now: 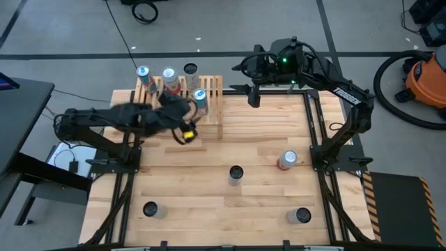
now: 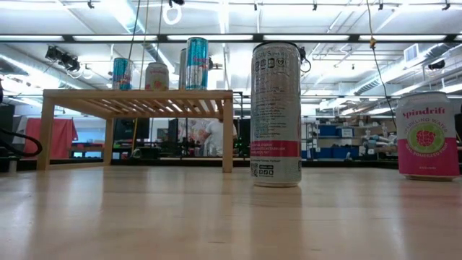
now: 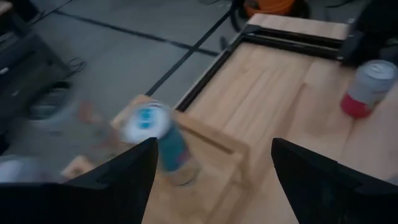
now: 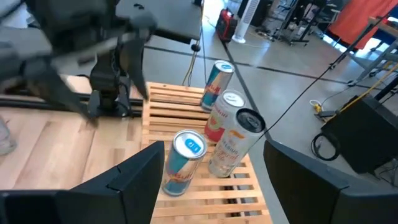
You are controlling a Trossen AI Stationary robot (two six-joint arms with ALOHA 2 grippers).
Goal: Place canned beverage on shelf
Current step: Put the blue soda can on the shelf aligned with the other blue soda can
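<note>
The shelf (image 1: pixel 209 104), a low light-wood slatted rack, stands at the table's far left and also shows in the low view (image 2: pixel 137 97). Several cans stand upright on its slats, among them a blue-topped one (image 1: pixel 201 97) near the front right corner (image 3: pixel 155 134). My left gripper (image 1: pixel 187 131) hovers open just in front of the shelf, and that can stands beyond its fingers (image 3: pixel 211 186). My right gripper (image 1: pixel 238 77) hangs open above the table to the right of the shelf, facing the cans (image 4: pixel 211 186). Neither gripper holds anything.
More cans stand on the table: a tall dark-topped one (image 1: pixel 235 173) in the middle, a pink one (image 1: pixel 287 160) to the right, and two near the front edge (image 1: pixel 150 208) (image 1: pixel 302 215). Bare wood lies between the shelf and these cans.
</note>
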